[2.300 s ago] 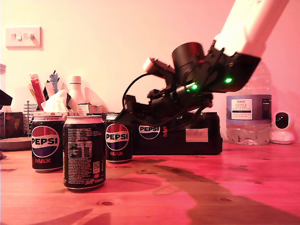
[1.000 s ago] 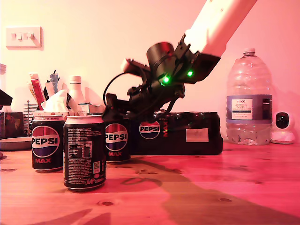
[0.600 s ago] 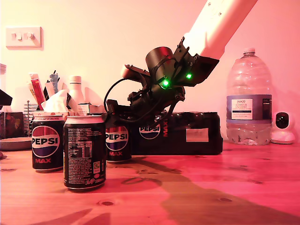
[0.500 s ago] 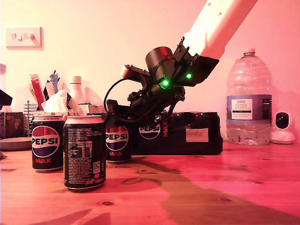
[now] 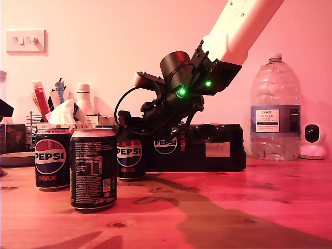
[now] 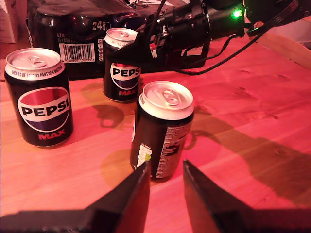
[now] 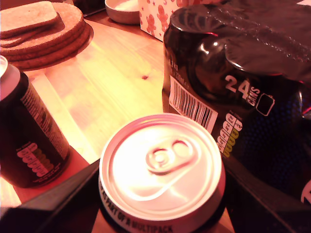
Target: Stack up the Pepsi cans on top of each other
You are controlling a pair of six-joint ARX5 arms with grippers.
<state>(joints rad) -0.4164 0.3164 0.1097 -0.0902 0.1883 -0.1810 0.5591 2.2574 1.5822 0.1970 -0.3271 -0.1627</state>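
Three Pepsi cans upright on your wooden table (image 5: 249, 207), none stacked, your second gripper (image 7: 160, 213) straddling the rear can (image 7: 162, 171) beside the multipack (image 7: 252, 77), grip uncertain, your first gripper (image 6: 165, 182) spread apart just short of the front can (image 6: 163, 128), third can (image 6: 41, 94) off to one side.

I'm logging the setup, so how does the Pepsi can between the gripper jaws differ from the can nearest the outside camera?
The Pepsi can between the jaws shows its logo to the exterior view and stands back by the multipack, with my second gripper straddling its top. The nearest can shows only its small white print and stands free, my first gripper open just short of it. Both are upright, black and unstacked.
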